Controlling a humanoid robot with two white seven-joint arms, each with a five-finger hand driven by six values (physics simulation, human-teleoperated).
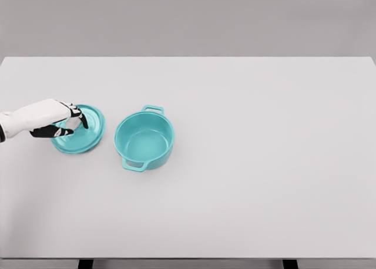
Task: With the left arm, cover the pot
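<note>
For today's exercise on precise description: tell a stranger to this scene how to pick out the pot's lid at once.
Start at the white table and go to its left side, where an open teal pot stands. Just left of the pot lies the lid, flat on the table, with the robot's left hand over it. Same teal, but it is a shallow disc, not a deep two-handled vessel.

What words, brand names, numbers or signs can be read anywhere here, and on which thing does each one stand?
None: no readable text shows in this view.
The teal pot, the teal lid, the left robot hand on the lid and the white table are all plain, with no label, number or mark.
</note>
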